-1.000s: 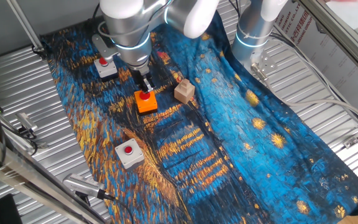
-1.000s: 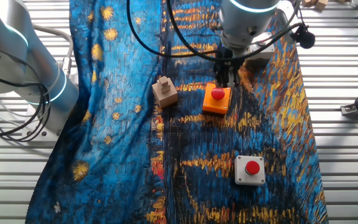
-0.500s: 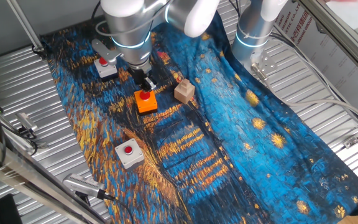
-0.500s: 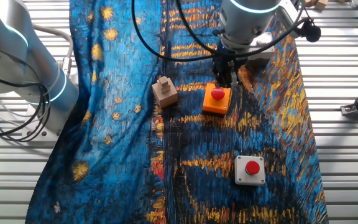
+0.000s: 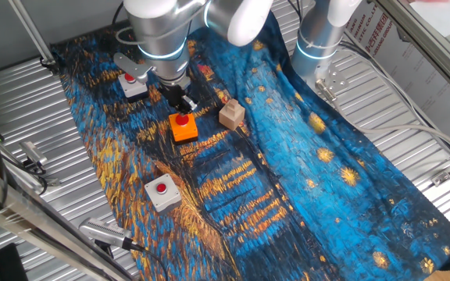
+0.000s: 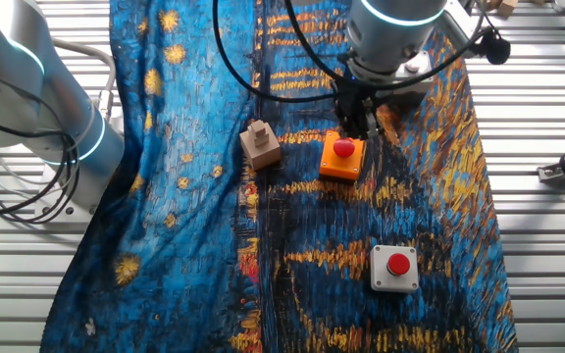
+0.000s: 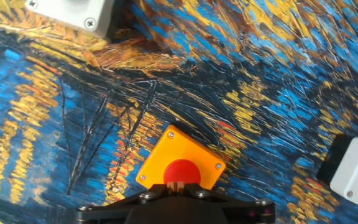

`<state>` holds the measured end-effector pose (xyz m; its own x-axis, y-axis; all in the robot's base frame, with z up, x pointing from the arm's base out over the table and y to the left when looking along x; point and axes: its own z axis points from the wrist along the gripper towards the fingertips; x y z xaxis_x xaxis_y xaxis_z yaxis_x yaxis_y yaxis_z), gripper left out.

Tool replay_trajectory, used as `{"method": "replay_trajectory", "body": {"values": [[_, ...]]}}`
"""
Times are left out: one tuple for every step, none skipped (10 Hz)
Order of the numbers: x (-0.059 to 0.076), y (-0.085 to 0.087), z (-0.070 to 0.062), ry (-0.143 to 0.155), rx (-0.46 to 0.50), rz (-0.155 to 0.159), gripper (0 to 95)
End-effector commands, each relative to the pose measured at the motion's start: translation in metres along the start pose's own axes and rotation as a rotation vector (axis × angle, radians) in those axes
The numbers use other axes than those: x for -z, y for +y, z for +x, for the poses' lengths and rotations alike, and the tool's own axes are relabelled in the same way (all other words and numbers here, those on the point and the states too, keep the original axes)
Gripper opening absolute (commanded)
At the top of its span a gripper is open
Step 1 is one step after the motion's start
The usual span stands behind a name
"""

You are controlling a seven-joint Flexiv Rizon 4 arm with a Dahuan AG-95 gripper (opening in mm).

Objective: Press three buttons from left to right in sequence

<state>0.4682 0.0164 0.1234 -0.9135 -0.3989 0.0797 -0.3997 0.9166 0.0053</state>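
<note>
The orange button box (image 5: 182, 126) with its red cap sits mid-cloth; it also shows in the other fixed view (image 6: 342, 157) and in the hand view (image 7: 180, 167). One grey button box (image 5: 133, 83) lies at the far left by the arm, another (image 5: 162, 192) lies nearer the front (image 6: 396, 267). In the hand view, grey box corners show at top left (image 7: 73, 12) and right (image 7: 356, 174). My gripper (image 5: 184, 105) hangs just above the orange box's red cap (image 6: 356, 126). Its fingertips are shut together, holding nothing (image 7: 178, 185).
A tan wooden block (image 5: 231, 115) (image 6: 260, 144) stands just right of the orange box. The blue and yellow painted cloth (image 5: 303, 172) covers the ribbed metal table (image 5: 37, 125). A second robot arm base (image 5: 319, 39) stands at the back.
My gripper has stayed just above the orange box's red cap. The boxes and block have not moved.
</note>
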Motion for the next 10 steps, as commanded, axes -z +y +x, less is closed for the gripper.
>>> {"method": "replay_trajectory", "body": {"values": [[0.000,0.000,-0.001,-0.003,0.003,-0.010,0.0],[0.000,0.000,-0.001,-0.005,0.001,-0.013,0.0],[0.000,0.000,-0.001,-0.007,0.002,-0.012,0.0],[0.000,0.000,-0.001,-0.006,0.002,-0.011,0.0],[0.000,0.000,-0.001,-0.004,0.002,-0.011,0.0],[0.000,0.000,-0.001,-0.003,0.002,-0.011,0.0],[0.001,0.001,-0.002,-0.001,-0.019,-0.013,0.0],[0.002,0.004,-0.005,0.002,-0.036,-0.015,0.0],[0.005,0.009,-0.010,0.013,-0.063,-0.017,0.0],[0.011,0.020,-0.018,0.023,-0.096,-0.018,0.0]]}}
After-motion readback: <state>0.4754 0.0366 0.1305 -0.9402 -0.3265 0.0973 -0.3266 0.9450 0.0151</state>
